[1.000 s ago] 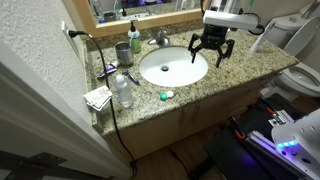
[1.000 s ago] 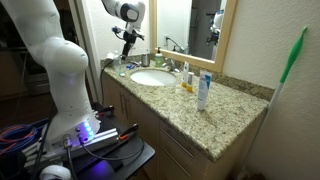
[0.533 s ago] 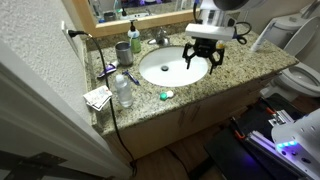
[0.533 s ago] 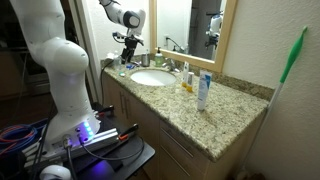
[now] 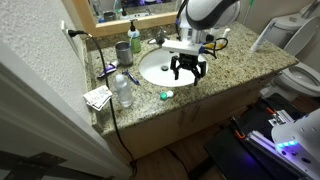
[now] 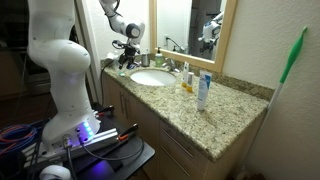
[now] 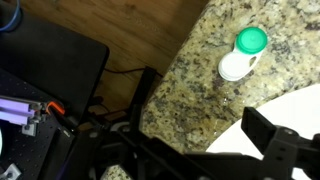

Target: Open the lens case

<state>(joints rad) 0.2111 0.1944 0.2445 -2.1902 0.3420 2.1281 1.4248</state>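
grip (image 5: 187,73) over sink (image 5: 152,62) front rim, jaws spread, empty | lens case (image 5: 167,95) flat on counter (image 5: 232,66) nr front edge, close to grip, no contact | green cap on | todo: reach, grasp, open; basically nothing done yet

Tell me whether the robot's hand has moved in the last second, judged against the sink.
Yes. The black hand has travelled from over the basin of the white oval sink to over its front rim, lower and nearer the small green-capped plastic lens case.
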